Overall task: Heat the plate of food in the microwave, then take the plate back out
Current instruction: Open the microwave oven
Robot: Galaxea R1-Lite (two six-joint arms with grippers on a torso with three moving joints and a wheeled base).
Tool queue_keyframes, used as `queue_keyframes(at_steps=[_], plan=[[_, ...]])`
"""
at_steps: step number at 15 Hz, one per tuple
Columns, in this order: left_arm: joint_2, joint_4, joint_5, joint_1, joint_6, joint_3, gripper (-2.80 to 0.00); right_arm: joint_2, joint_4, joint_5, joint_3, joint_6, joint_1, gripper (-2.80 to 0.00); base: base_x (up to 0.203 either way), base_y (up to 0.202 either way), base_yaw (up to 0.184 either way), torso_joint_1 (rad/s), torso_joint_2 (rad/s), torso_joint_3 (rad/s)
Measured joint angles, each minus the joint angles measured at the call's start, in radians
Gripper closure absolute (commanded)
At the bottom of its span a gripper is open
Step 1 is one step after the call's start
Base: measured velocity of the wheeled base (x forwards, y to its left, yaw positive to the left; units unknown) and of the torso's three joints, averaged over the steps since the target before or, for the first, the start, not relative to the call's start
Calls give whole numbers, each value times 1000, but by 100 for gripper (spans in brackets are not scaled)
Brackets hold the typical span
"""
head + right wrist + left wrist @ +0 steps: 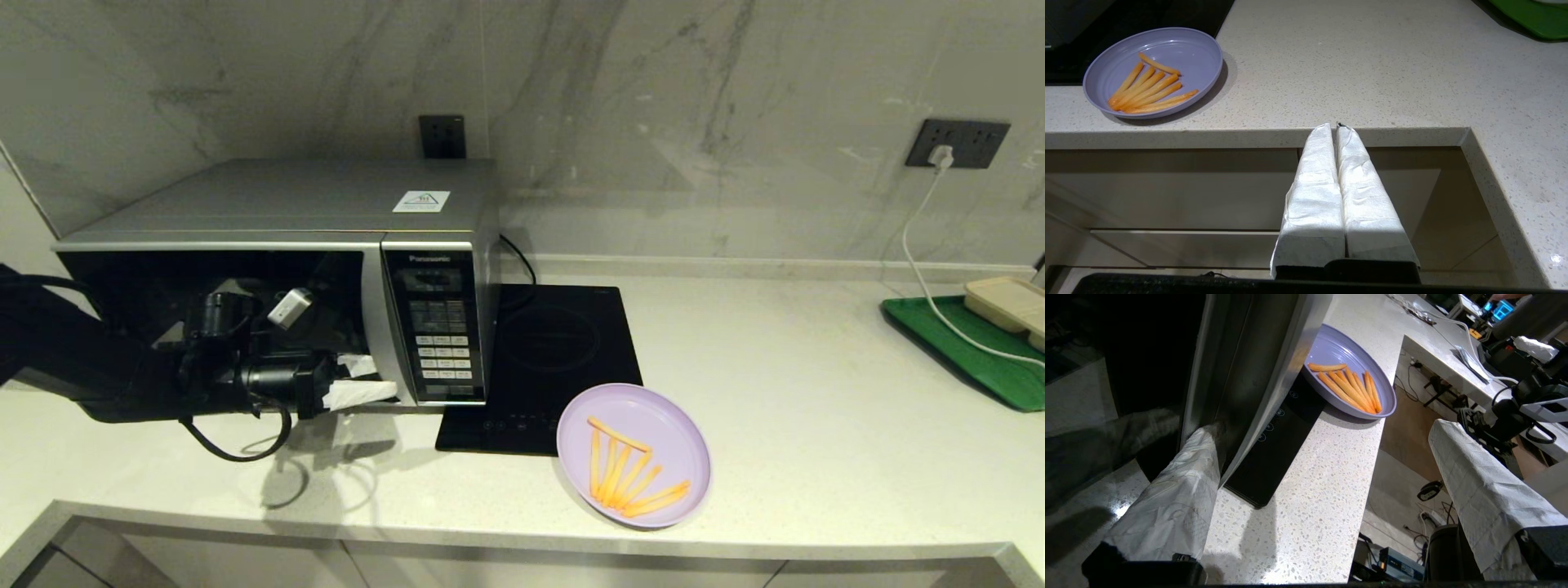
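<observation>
The lilac plate [663, 420] holding several orange fries [627, 474] rests on the counter near its front edge, its back rim overlapping the cooktop. The silver Panasonic microwave [286, 200] stands at the left with its dark door looking shut. My left gripper [363, 380] is open in front of the door's lower right corner, beside the keypad. In the left wrist view one wrapped finger [1180, 490] lies against the door edge, the other finger [1478, 486] hangs far apart over the floor. My right gripper [1332, 127] is shut on nothing, higher than the counter and just out past its front edge, right of the plate [1184, 53].
A flat black induction cooktop [547, 351] lies between the microwave and the plate. A green tray [955, 343] with a beige container [1008, 300] sits at the far right. A white cable [921, 245] runs from the wall socket to it.
</observation>
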State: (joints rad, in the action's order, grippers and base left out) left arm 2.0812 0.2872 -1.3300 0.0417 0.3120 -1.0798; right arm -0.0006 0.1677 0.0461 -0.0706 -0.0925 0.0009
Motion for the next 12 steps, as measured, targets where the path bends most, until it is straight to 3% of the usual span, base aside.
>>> queue_keyframes(at_steps=[9,12], plan=[[1,0,-3,5,-9,-18,-280,0,0,-1,0,-1,0,0,0,0,0,0,0,0],[-36,-56,-41,9,-60,-11,-280,0,0,0,0,-1,0,0,0,0,0,0,0,0]])
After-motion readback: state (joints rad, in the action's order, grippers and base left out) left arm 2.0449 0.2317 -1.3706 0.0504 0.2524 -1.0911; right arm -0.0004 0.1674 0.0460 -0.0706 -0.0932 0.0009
